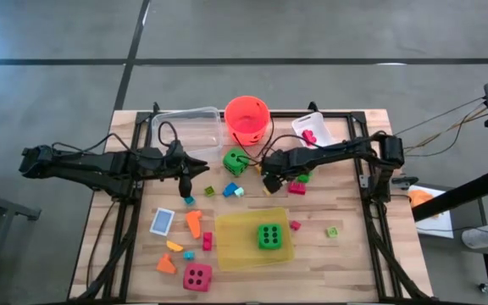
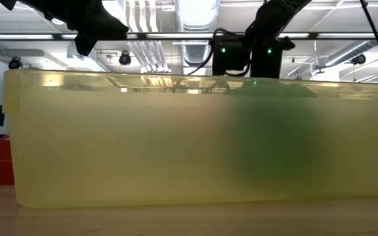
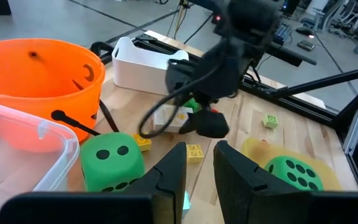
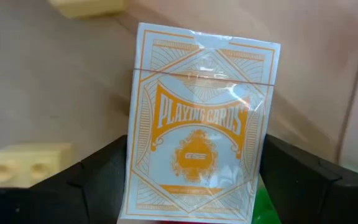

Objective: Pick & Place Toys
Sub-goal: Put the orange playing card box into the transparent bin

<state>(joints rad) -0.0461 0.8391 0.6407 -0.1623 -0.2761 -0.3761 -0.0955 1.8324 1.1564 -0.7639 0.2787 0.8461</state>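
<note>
Overhead: two green dice (image 1: 235, 162), one pink die (image 1: 197, 276).

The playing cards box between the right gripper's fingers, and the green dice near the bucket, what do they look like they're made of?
Playing cards box: printed cardboard, apparently under clear glossy film; glare and wrinkles run across its face. It sits between the right gripper's fingers.

Green dice beside the orange bucket: probably soft foam; matte, with rounded edges and flat black dots.
</note>
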